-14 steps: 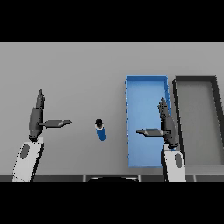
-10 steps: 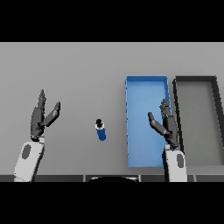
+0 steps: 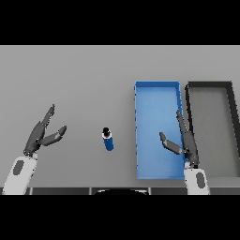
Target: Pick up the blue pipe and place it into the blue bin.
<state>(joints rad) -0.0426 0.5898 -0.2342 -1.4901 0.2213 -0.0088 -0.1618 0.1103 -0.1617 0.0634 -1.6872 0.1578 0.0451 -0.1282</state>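
While the blue pipe (image 3: pixel 108 139) lies on the table (image 3: pixel 84 79) left of the blue bin (image 3: pixel 157 86), untouched, left hand (image 3: pixel 41 135) and right hand (image 3: pixel 183 140) hover with fingers released

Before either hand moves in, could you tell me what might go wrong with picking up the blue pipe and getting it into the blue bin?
The blue pipe stands alone and looks narrow, so a sideways brush from the open right hand or left hand could topple and roll it. The right hand hangs over the blue bin, so reaching across may clip the bin's wall. The dark bin sits right beside it, so a loose release might land there.
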